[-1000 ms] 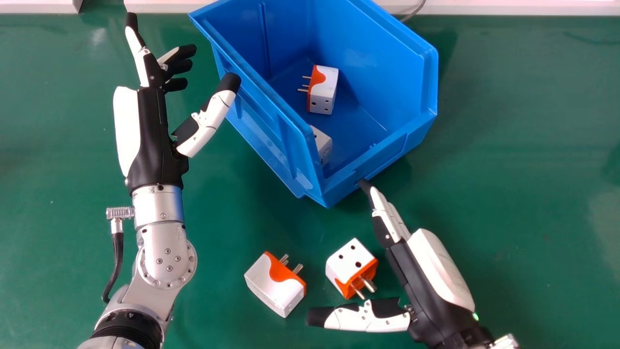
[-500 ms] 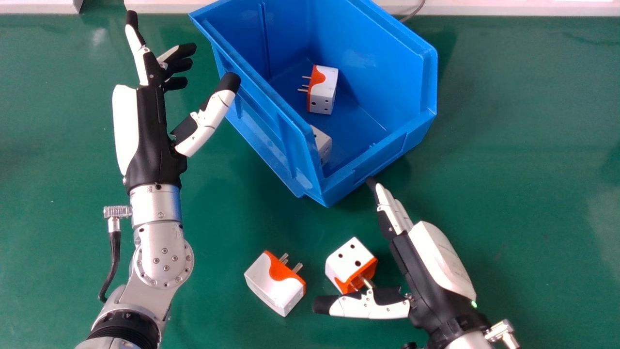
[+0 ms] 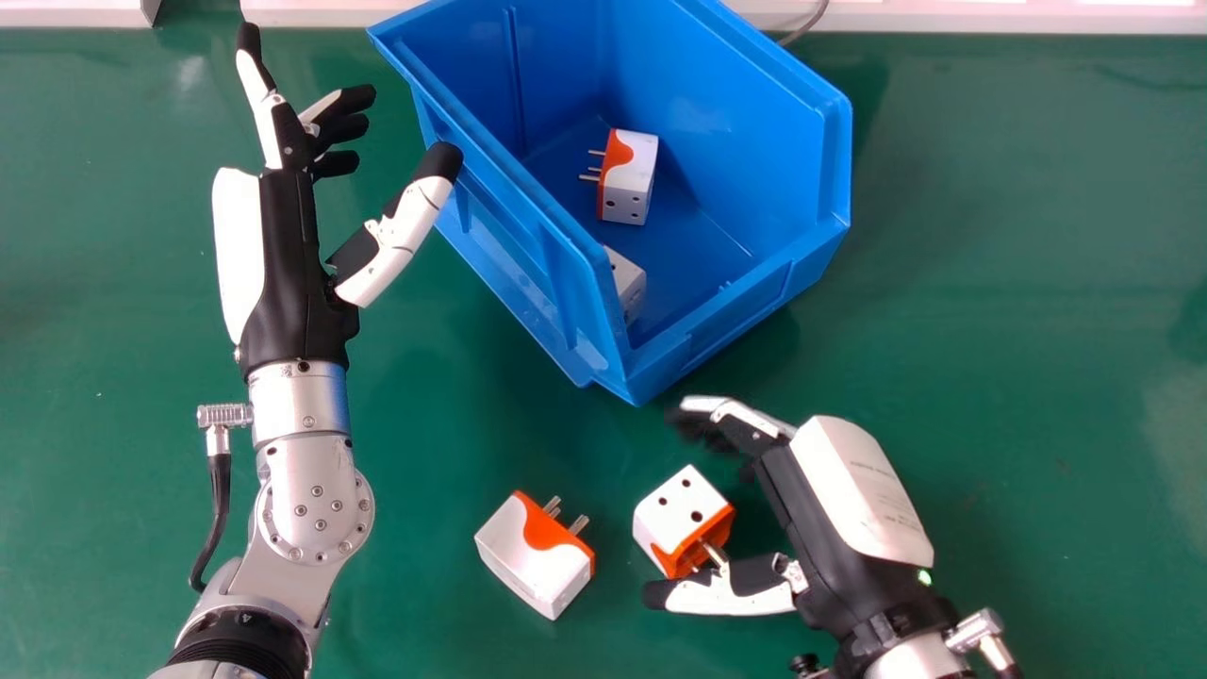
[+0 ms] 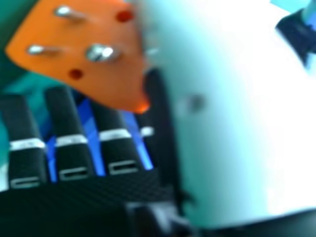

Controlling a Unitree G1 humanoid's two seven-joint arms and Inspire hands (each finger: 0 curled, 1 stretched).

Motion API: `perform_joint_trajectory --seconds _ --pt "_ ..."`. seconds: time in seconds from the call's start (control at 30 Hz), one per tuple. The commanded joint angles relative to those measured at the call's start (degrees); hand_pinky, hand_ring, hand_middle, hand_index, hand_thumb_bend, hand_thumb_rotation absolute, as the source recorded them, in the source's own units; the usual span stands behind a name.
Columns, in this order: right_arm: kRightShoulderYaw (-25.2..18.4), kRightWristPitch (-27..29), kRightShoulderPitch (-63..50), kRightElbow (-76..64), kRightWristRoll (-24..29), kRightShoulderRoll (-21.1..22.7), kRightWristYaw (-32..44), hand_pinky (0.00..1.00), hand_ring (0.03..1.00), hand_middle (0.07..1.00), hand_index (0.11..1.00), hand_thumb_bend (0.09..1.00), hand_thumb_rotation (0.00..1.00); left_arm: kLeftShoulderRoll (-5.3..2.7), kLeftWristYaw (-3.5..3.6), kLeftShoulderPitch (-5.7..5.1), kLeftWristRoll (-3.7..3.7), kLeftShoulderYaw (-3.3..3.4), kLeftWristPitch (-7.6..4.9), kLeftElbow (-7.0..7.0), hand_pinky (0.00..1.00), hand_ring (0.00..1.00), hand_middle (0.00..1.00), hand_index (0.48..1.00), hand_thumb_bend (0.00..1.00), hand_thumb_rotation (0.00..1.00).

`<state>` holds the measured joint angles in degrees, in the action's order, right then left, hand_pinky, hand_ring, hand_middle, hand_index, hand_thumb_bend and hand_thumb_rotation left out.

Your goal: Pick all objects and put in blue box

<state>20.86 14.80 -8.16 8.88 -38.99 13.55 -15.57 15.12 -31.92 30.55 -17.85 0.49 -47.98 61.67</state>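
My right hand is beside a white-and-orange adapter on the green table, its fingers partly bent beyond it and the thumb near its pins; a gap shows between fingers and adapter. In the right hand view, the adapter's orange pin face lies past the fingers of my right hand, beside the large blurred thumb. A second adapter lies to the left. The blue box holds two adapters, one with its pins to the left, the other partly hidden by the wall. My left hand is open left of the box.
The green table extends right of the box and between the left forearm and the loose adapters. A pale ledge runs along the far edge, with a grey cable behind the box.
My right hand's fingers have bent inward from nearly straight, and its thumb has shifted up and right beside the adapter. The left hand has drifted slightly left. The adapters and box have kept their places.
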Motion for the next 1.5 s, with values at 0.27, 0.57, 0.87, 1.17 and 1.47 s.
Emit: perform_joint_trajectory --seconds 0.27,0.57,0.87,1.17,1.47 --pt "0.81 0.68 -1.48 -0.58 0.13 0.59 0.31 0.44 0.453 0.488 0.473 0.503 0.00 0.66 -0.36 0.08 0.19 0.35 -0.43 -1.14 0.71 0.77 0.79 0.814 0.75 0.60" --pt "0.42 0.81 -1.48 -0.63 0.86 0.50 0.50 0.44 0.454 0.488 0.473 0.503 0.00 0.42 -0.17 0.05 0.39 0.53 -0.65 -1.08 0.71 0.77 0.79 0.814 0.75 0.60" --pt "-1.94 2.77 -3.77 -5.31 2.44 1.20 -0.43 0.44 0.458 0.487 0.469 0.503 0.00 0.49 -0.78 0.09 -0.23 0.38 -0.58 -0.94 0.71 0.77 0.79 0.814 0.75 0.60" --pt "-5.97 13.47 -4.79 -2.90 2.95 0.27 -12.19 0.43 0.468 0.489 0.451 0.503 0.00 0.17 -0.40 0.23 0.19 0.48 -0.43 -0.93 0.71 0.77 0.79 0.814 0.75 0.60" --pt "-10.41 16.35 -3.77 -1.40 1.90 0.38 -17.64 0.44 0.458 0.499 0.458 0.503 0.00 -0.07 -0.01 0.36 0.60 0.57 -0.30 -0.80 0.72 0.77 0.79 0.814 0.76 0.60"
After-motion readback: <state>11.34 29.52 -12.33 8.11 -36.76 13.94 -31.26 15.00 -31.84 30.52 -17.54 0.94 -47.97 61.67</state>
